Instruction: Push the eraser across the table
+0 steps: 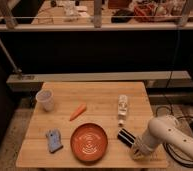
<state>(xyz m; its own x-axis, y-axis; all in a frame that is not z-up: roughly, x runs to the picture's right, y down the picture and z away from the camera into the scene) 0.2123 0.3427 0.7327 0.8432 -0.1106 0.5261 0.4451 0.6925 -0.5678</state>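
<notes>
The eraser [125, 136], a small black block with pale stripes, lies on the light wooden table [97, 95] near its front right, just right of the orange plate. My gripper [136, 149] is at the end of the white arm, low over the table's front right corner, right beside the eraser's right end; I cannot tell whether it touches the eraser.
An orange plate [90, 142] sits at front centre. A blue sponge-like piece [53, 140] lies front left. A white cup [45, 100] stands at the left, a carrot [78, 112] lies mid-table, and a white tube-like bottle [122, 109] lies right of centre. Cables lie on the floor at right.
</notes>
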